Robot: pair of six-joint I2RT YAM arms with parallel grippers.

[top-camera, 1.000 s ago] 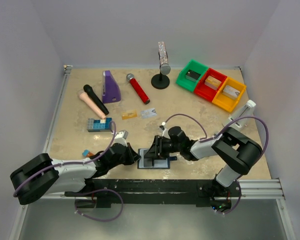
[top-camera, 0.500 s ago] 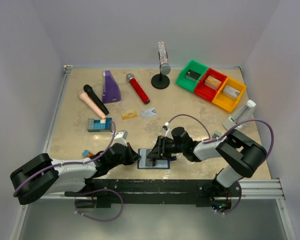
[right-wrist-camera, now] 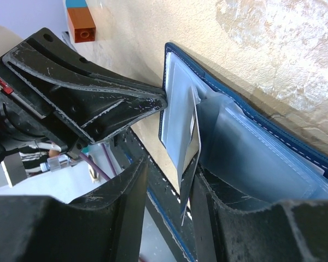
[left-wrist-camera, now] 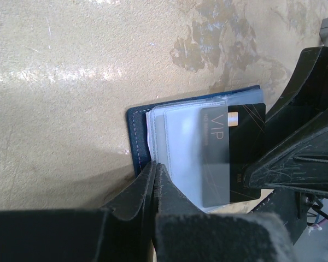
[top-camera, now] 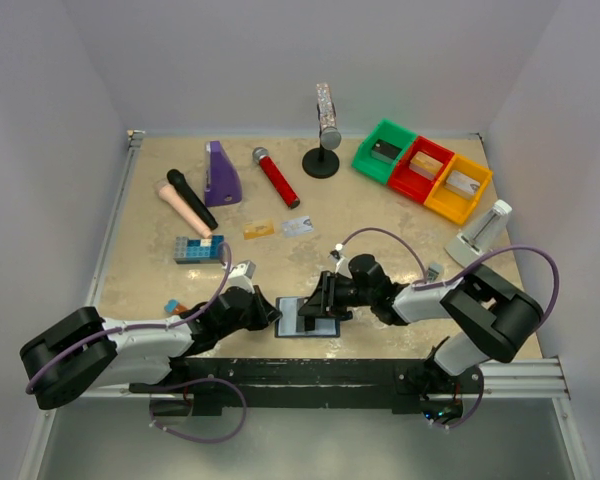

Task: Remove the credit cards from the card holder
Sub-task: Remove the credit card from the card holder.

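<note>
Two fingers of the right gripper (right-wrist-camera: 172, 164) had narrowed over the last second and straddled the black card (left-wrist-camera: 229, 153). With a gap showing on one side, I judged them not yet clamped. My right arm had swung its elbow rightward, while the card holder (left-wrist-camera: 133, 136) had not moved and lay open at the near middle of the table. The left gripper (left-wrist-camera: 154, 166) was clenched tight, tips against the holder's left edge; whether it pinched a sleeve I could not tell. The black card was still partly in its clear pocket, so I reckoned the pull was about to begin. An orange-gold card (top-camera: 259, 230) and a silvery card (top-camera: 298, 226) lay farther off, already out. The black card read "VIP"; nothing else was legible.
</note>
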